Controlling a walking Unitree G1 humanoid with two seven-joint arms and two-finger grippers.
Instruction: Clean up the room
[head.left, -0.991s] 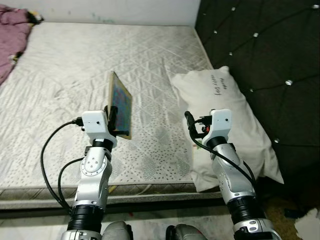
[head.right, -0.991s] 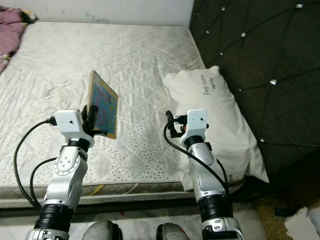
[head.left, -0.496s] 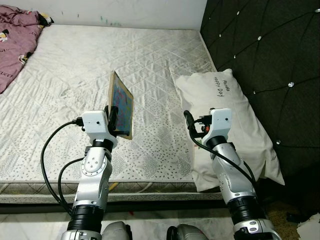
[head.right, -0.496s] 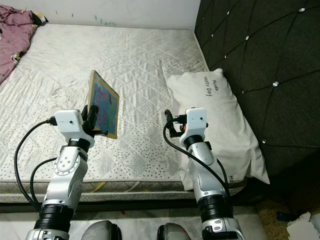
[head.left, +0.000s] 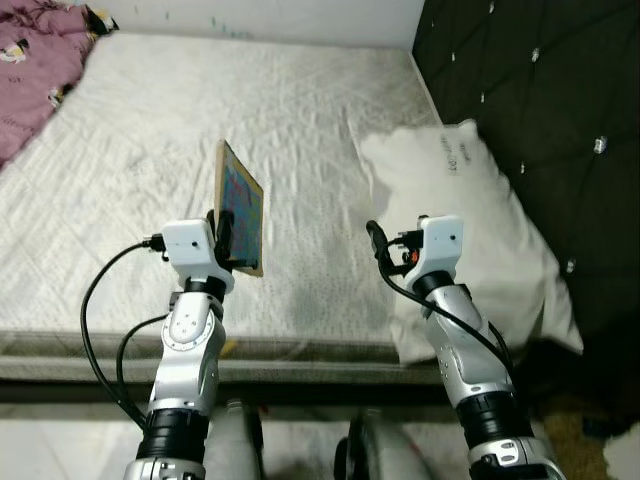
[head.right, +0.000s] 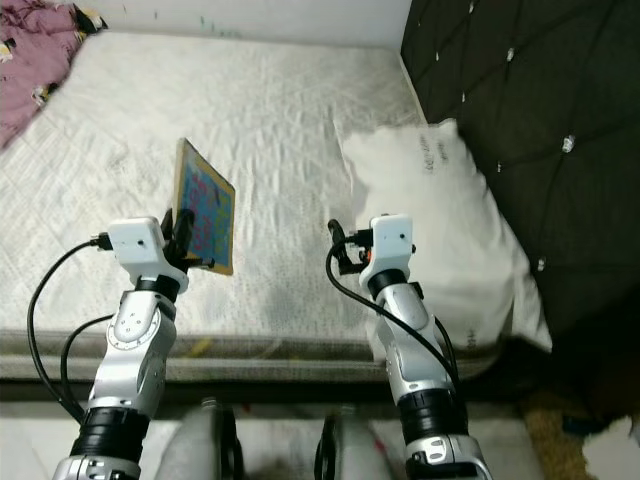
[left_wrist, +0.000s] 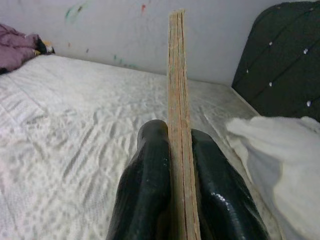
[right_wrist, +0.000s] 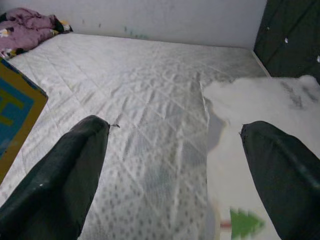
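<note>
A thin wooden board (head.left: 241, 207) with a colourful blue printed face stands on edge above the bare white mattress (head.left: 150, 130). My left gripper (head.left: 226, 240) is shut on its lower edge; in the left wrist view both black fingers (left_wrist: 150, 195) press against the board (left_wrist: 178, 125). My right gripper (head.left: 378, 248) hovers open and empty over the mattress beside a white pillow (head.left: 470, 215), with its two fingers (right_wrist: 60, 175) spread wide. The board's blue corner (right_wrist: 15, 112) shows in the right wrist view.
A black tufted headboard (head.left: 530, 90) runs along the right side behind the pillow. A crumpled purple blanket (head.left: 30, 70) lies at the far left of the mattress. A white wall (head.left: 250, 15) closes the far end. The mattress's front edge (head.left: 300, 350) is just below my grippers.
The camera has shifted, so the bed sits differently in view and more of its front edge shows. Both arms hold the same pose, the board still gripped.
</note>
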